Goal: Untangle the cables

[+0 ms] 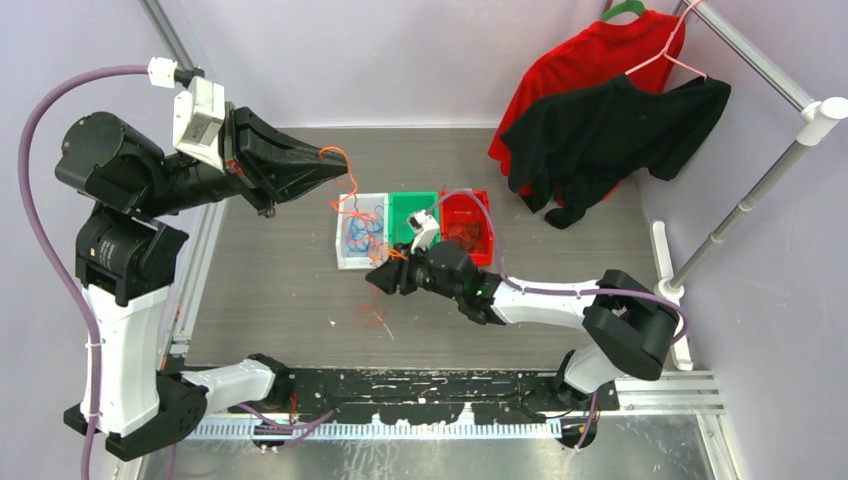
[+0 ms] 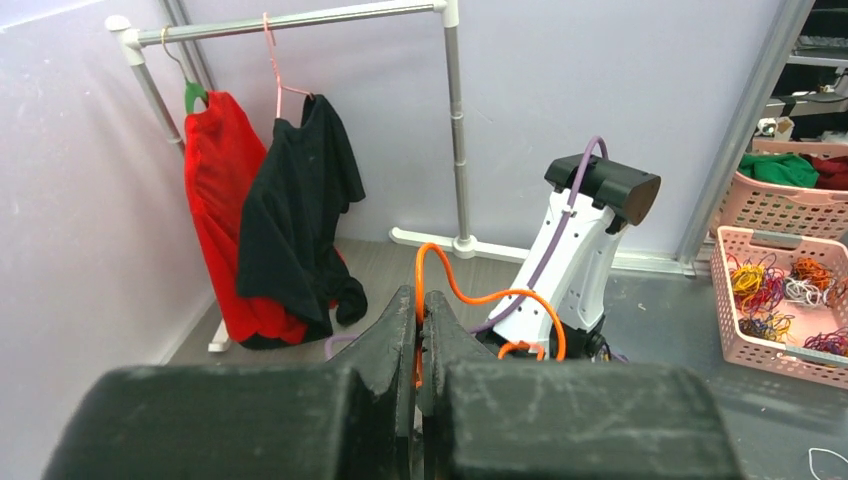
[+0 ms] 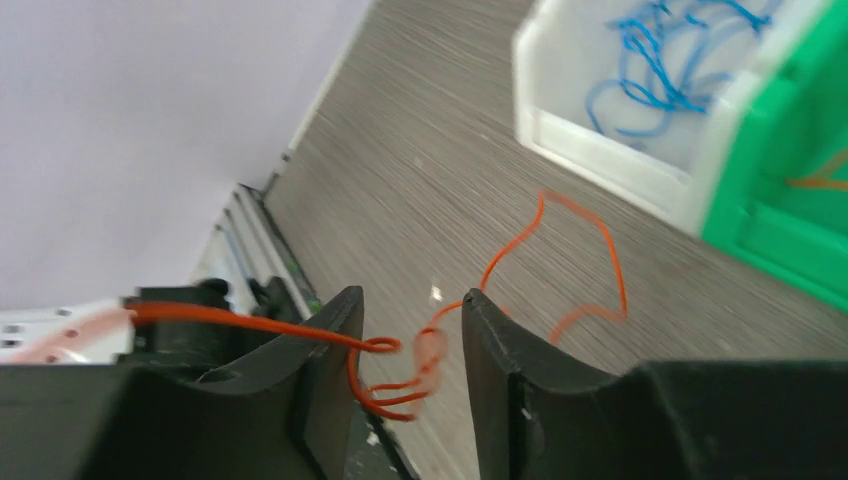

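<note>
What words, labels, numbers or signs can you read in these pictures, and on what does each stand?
None can be read.
The white box on the left arm may bear a label, too small to read.
The bins, shirts and cables show no print.

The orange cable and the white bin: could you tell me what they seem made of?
The orange cable: thin wire in a smooth, probably plastic jacket; it holds springy loops. The white bin: probably moulded plastic, faintly translucent walls.
</note>
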Tool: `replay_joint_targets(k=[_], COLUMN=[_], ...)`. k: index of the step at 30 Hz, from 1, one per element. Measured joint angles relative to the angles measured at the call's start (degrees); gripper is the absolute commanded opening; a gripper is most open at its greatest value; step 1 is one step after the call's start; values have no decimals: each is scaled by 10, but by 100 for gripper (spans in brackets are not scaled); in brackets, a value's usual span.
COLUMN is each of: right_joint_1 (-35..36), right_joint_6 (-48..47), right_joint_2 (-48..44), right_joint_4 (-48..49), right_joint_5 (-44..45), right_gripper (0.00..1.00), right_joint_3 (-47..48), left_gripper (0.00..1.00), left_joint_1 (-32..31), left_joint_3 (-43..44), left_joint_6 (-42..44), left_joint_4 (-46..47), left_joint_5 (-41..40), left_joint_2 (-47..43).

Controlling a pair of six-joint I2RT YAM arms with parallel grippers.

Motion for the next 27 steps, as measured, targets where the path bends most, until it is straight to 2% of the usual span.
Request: replay_joint_targets(k=[9, 14, 20, 27], right_joint_1=[0, 0, 0, -26], right_joint_6=[0, -1, -5, -23], right_joint_2=[-38, -88, -155, -273], right_joint_4=[-31, -54, -103, -209], right_joint_5=[48, 68, 90, 176], right_gripper=[53, 68, 85, 86], right_joint_3=[-110, -139, -141, -98], left_gripper=[0, 0, 0, 0], left_joint_1=[0, 0, 0, 0], left_joint_3=[-30, -31, -65, -156], left_joint_6=[21, 31, 37, 41], left_joint_4=[4, 12, 25, 31], left_joint_5=[-4, -14, -18, -29], left_joint_2=[-5, 1, -5, -1])
